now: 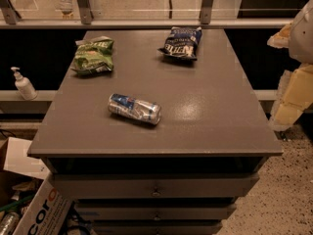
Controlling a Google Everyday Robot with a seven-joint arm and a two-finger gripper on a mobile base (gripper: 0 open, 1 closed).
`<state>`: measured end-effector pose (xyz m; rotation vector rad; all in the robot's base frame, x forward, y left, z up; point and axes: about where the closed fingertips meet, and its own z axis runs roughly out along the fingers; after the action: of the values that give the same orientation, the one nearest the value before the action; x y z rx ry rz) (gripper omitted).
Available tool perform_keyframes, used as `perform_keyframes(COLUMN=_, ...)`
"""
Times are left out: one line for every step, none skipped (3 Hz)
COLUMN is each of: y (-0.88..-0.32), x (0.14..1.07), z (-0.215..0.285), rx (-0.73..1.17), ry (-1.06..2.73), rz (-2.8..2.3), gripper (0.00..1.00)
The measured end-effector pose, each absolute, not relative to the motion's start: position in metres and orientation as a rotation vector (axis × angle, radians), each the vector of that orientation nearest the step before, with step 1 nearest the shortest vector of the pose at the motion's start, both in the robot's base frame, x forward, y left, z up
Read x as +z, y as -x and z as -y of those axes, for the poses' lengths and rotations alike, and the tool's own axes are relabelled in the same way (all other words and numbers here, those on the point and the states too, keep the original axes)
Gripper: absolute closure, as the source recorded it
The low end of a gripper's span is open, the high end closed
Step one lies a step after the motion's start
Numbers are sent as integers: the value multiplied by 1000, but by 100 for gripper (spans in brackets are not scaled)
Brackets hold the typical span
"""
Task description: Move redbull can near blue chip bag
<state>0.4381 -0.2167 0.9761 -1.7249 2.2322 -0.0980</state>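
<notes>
Nothing is done yet. The can [134, 109] lies on its side near the table's [210, 111] middle, well apart from the blue bag [180, 43] at 1 o'clock. Your gripper is partly out of view, but you can tell it is open and empty; it shows at 3 o'clock.

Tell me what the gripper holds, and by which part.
Nothing. The gripper hangs off the right of the table, far from the can lying on its side there.

Arm [302, 35] enters at the far right edge of view, pale segments stacked downward, partly cut off. Claw [282, 117] hangs at its lower end, holding nothing.
</notes>
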Motion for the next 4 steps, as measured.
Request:
perform_keyframes(y=-438, x=976, z=217, rx=-98, ry=1725, rz=-2232, gripper=0)
perform_keyframes(y=-438, x=975, z=214, rx=-87, ry=1717, rz=-2220, gripper=0)
perform_keyframes(y=-434, x=962, z=196, rx=-7, ry=1711, rz=-2173, gripper=0)
perform_keyframes(y=-431, x=938, z=161, rx=129, ry=1716, rz=-2110, gripper=0)
